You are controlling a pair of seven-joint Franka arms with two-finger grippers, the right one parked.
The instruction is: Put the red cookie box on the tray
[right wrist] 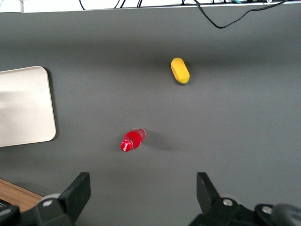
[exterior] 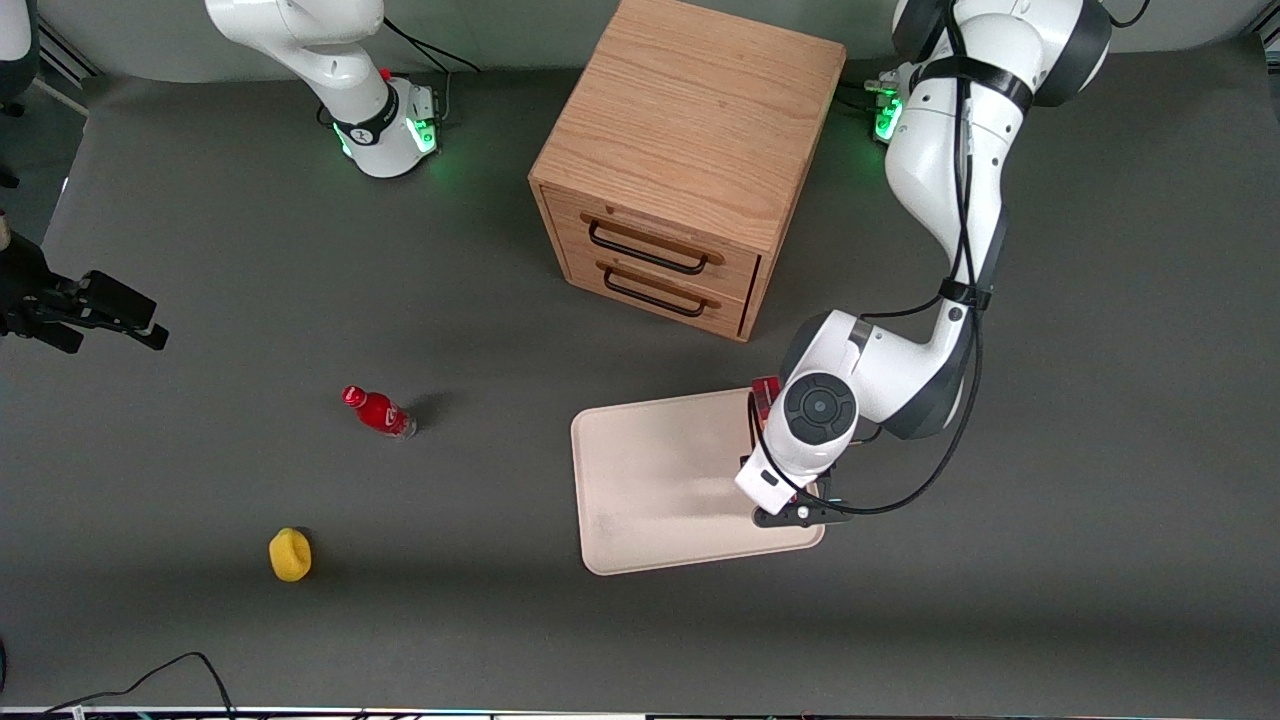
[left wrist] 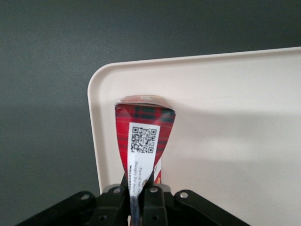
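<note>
- Left wrist view: my gripper has its fingers pinching the box, which stands over the tray near a corner.
- I'd lower until it rests on the tray, then spread the fingers.
- Its white label carries a QR code; the small print I can't read.

Left arm bent low, its gripper pointing down, fingers clamped close

A dark grey matte tabletop fills the scene under even, soft light. At twelve o'clock from its centre stands a light oak cabinet, its two shut drawers with dark bar handles facing roughly seven o'clock. A black cable curls at seven o'clock.
</note>
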